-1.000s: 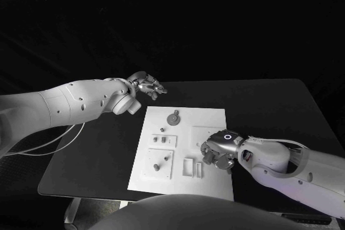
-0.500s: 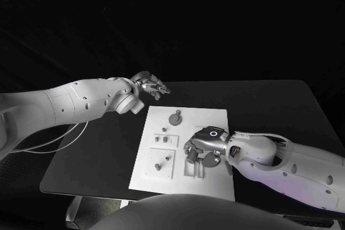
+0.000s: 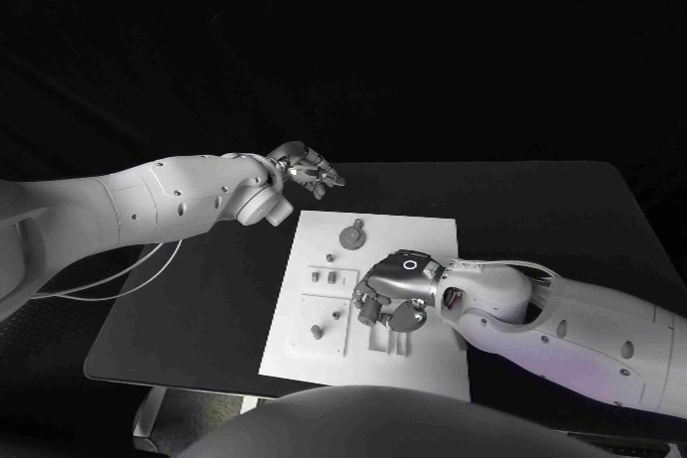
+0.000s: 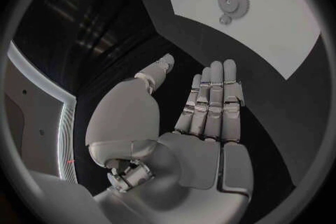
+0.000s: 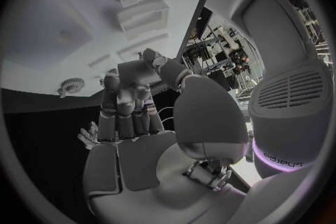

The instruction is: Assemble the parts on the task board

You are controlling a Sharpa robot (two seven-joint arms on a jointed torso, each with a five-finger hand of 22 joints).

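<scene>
Beyond the board's far left corner, left hand (image 3: pixel 304 167) hovers over black table (image 3: pixel 201 299), fingers (image 4: pixel 213 98) straight and together, thumb apart, holding nothing. White board (image 3: pixel 430 369) lies mid-table, long axis running away from the robot. On the board's far end, a gear (image 3: pixel 348 239) lies flat, a small peg (image 3: pixel 353 224) just beyond it. Left half of board: one oblong and one square raised plate, small pegs (image 3: pixel 315 331) standing in them. Over board's middle, right hand (image 3: pixel 389 291) sits low, fingers curled down; whether it grips a part, cannot tell.
</scene>
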